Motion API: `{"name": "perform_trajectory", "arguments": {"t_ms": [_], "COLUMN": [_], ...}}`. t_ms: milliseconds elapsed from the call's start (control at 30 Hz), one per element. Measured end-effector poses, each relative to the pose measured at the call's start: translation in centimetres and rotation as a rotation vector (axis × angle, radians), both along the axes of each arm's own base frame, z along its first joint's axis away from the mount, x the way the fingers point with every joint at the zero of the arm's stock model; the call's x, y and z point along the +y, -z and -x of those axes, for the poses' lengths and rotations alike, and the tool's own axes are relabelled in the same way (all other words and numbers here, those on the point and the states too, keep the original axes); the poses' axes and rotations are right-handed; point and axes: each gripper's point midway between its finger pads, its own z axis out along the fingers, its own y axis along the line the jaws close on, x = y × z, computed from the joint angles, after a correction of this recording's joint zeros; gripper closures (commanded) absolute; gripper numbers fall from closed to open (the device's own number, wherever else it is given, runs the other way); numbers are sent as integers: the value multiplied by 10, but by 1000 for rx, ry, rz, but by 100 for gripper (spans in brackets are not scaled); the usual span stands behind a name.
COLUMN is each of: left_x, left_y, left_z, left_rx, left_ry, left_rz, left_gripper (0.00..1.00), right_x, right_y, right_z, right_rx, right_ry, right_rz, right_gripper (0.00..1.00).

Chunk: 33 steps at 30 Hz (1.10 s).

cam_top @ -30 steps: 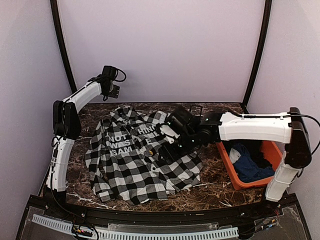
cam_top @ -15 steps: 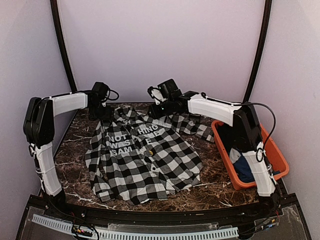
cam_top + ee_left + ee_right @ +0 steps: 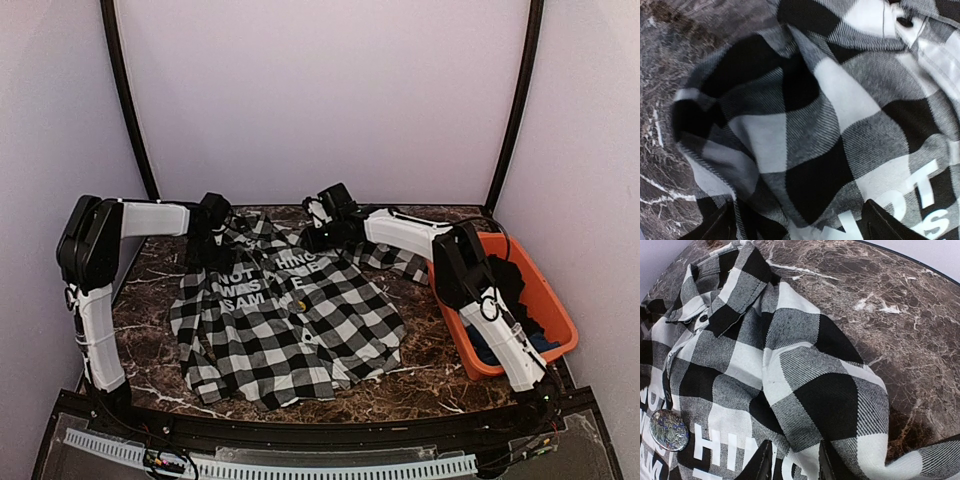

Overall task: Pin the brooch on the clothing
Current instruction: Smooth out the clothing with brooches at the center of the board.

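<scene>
Lying spread on the marble surface [image 3: 420, 372], the checked shirt [image 3: 290, 330] has a round brooch [image 3: 669, 430] on it beside the white lettering. The left tool [image 3: 797, 212] hangs over the far-left shoulder, jaws wide apart. The right tool [image 3: 795, 455] is part open over a fold of it near the lettering.
</scene>
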Motion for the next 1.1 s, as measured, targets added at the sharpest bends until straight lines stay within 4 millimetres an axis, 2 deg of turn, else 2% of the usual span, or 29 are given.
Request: {"name": "perform_trajectory", "arguments": {"t_ms": [67, 267, 433, 633, 767, 867, 967, 1033, 1100], "left_x": [-3, -8, -6, 10, 14, 13, 6, 1, -2], "left_y": [17, 13, 10, 4, -1, -4, -12, -21, -39], "left_z": [4, -12, -14, -11, -15, -17, -25, -29, -33], "left_rx": [56, 93, 116, 147, 152, 149, 114, 79, 25], "left_ry": [32, 121, 176, 208, 217, 213, 205, 190, 166], "left_rz": [-50, -208, -329, -449, -479, -459, -412, -374, -333], "left_gripper": [14, 14, 14, 2, 1, 1, 1, 1, 1], "right_x": [-3, -32, -61, -85, -86, -86, -86, -80, -70], "right_y": [1, 6, 8, 10, 6, 1, -21, -50, -94], "right_z": [-3, -25, -46, -60, -62, -48, -26, -12, 7], "right_rx": [15, 64, 74, 84, 85, 96, 85, 52, -9], "right_ry": [27, 135, 218, 269, 244, 212, 173, 141, 95], "right_rz": [-14, -47, -48, -45, -68, -80, -72, -82, -109], "right_gripper": [70, 72, 73, 73, 70, 66, 61, 59, 58]}}
